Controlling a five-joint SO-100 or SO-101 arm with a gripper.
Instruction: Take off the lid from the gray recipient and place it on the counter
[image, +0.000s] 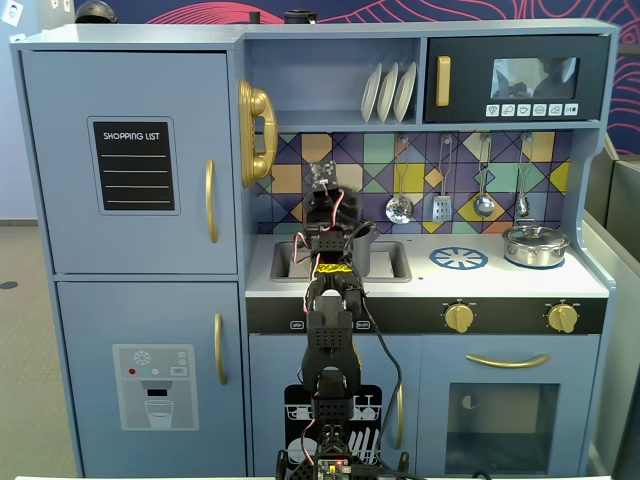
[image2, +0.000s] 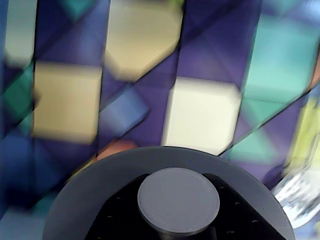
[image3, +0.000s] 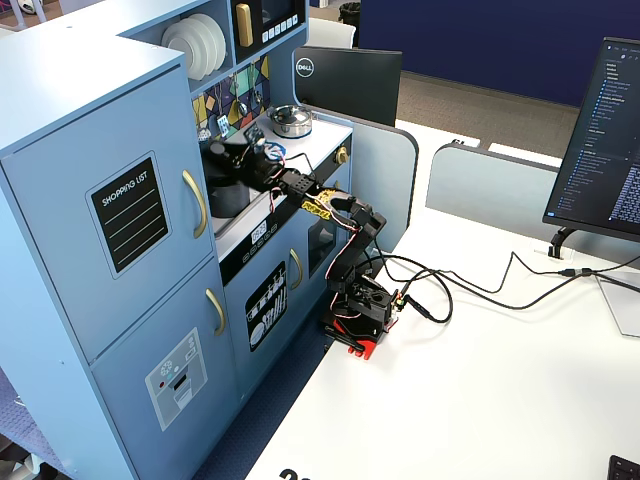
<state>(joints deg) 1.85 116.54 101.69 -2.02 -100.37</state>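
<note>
**A:** so where's the lid (image2: 178, 200) sitting? In the wrist view I see the round knob dead centre at the bottom, with the dark disc spreading out around it and the tiled backsplash (image2: 200, 112) blurry behind.

**B:** it looks lifted off the gray recipient (image: 361, 250) as far as I can tell. In a fixed view the pot stands in the sink area at the left end of the counter (image: 590, 282), close to the back wall, and the arm blocks most of it. Only its right side peeks out.

**A:** and the gripper (image: 322, 205)? Open, closed, grabbing the knob?

**B:** looks to be grabbing the knob. From the front it's just up above the pot against the backsplash, and the fingers are hidden behind the arm's own body. In the side-on fixed view the gripper is a dark blob over the pot (image3: 226, 190).

**A:** anything else on the worktop?

**B:** shiny silver pot (image: 535, 245) at the far right end by the back edge, blue burner ring (image: 459, 258) printed between it and the sink.
</note>
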